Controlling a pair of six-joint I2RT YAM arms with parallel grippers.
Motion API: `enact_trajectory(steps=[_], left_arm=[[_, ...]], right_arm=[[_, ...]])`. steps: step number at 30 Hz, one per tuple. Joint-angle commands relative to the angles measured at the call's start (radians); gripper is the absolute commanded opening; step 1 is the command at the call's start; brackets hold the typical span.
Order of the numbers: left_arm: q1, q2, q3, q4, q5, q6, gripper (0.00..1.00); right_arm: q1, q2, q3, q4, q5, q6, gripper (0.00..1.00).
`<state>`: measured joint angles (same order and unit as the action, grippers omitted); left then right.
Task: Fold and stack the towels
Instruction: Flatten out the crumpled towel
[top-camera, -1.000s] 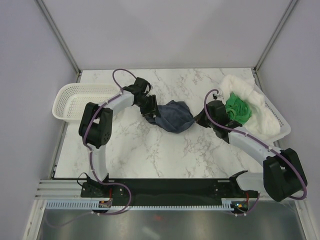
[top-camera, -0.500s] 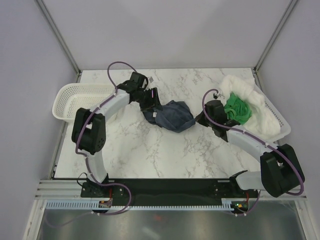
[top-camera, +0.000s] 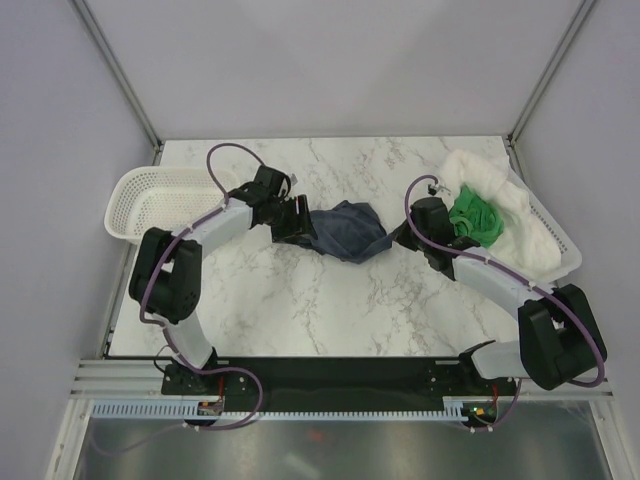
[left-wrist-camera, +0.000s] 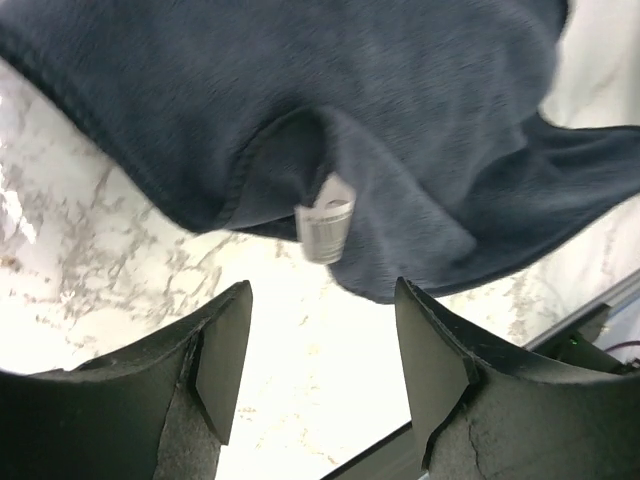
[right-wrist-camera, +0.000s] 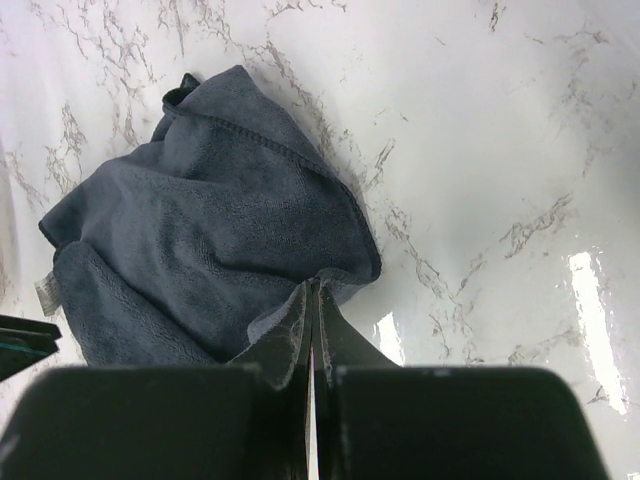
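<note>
Pinching the navy towel (right-wrist-camera: 200, 220) hem, my right pincer (right-wrist-camera: 314, 300) clenches; my left pincer (left-wrist-camera: 322, 300) gapes near its tagged corner (limp, light, I judge).

There's a navy towel (top-camera: 345, 232), green towel (top-camera: 474, 217), white towel (top-camera: 517, 237), grey-veined marble table (top-camera: 300, 300).

Overhead, two close-ups; common navy towel (top-camera: 345, 232)

We see a robotics lab cell: plain grey panels (top-camera: 330, 60) in aluminium framing (top-camera: 115, 70) enclose a marble-patterned tabletop (top-camera: 300, 300) on three sides.
</note>
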<state>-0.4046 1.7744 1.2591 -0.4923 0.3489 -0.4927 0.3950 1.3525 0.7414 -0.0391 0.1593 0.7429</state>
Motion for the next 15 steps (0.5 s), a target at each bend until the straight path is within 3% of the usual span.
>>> enact_trajectory(steps=[1, 8, 15], left_arm=[[-0.028, -0.059, -0.065, 0.115, -0.038, -0.052, 0.68], [-0.033, -0.023, -0.116, 0.326, 0.035, -0.132, 0.73], [-0.039, -0.018, -0.058, 0.347, 0.038, -0.153, 0.72]], right_arm=[[-0.007, 0.004, 0.039, 0.028, 0.016, -0.011, 0.00], [-0.007, 0.011, 0.044, 0.030, 0.005, -0.007, 0.00], [-0.007, 0.016, 0.033, 0.031, -0.001, -0.011, 0.00]])
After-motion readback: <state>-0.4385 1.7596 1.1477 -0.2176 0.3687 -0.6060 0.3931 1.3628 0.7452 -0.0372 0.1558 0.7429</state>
